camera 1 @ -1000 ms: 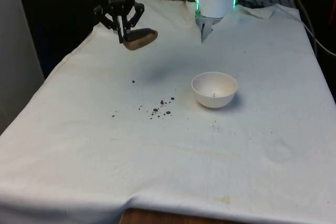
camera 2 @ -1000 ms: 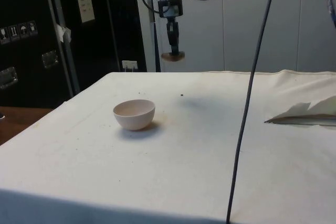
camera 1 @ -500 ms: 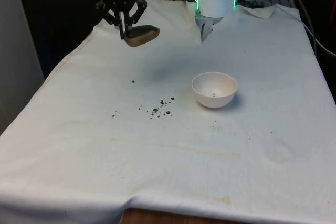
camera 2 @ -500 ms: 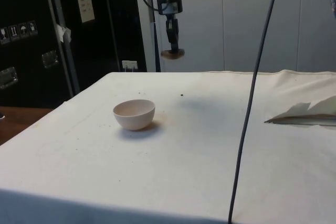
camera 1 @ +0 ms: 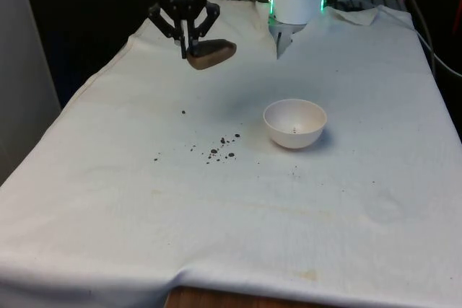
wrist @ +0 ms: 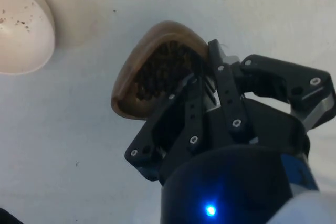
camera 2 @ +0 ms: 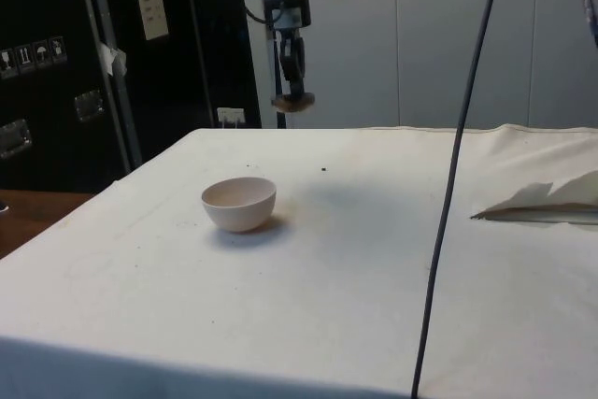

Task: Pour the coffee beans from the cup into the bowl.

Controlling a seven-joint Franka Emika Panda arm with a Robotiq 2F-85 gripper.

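Toward the front view's left and well above the far part of the table (camera 1: 375, 106), the gripper (camera 1: 189, 50) hung with its fingers pointing down. Its jaws were drawn close together, pinching the rim of a small brown cup (camera 1: 212, 53) between them. The cup stuck out sideways from the fingers toward the front view's right, tilted rather than upright. In the wrist view the gripper (wrist: 206, 82) had one finger inside the cup's (wrist: 152, 74) mouth and the other outside its wall, and dark coffee beans (wrist: 160, 69) still sat within it. From the side, the gripper (camera 2: 291, 91) held the cup (camera 2: 292, 102) high over the far edge of the cloth.

Below and nearer, a loose scatter of spilled beans (camera 1: 220, 148) lay on the white cloth, left of the bowl. To the right of those stood the white bowl (camera 1: 294, 123), on the cloth and well apart from the cup, with only a few dark specks in its bottom. The side view showed the bowl (camera 2: 239, 203) alone on the cloth.
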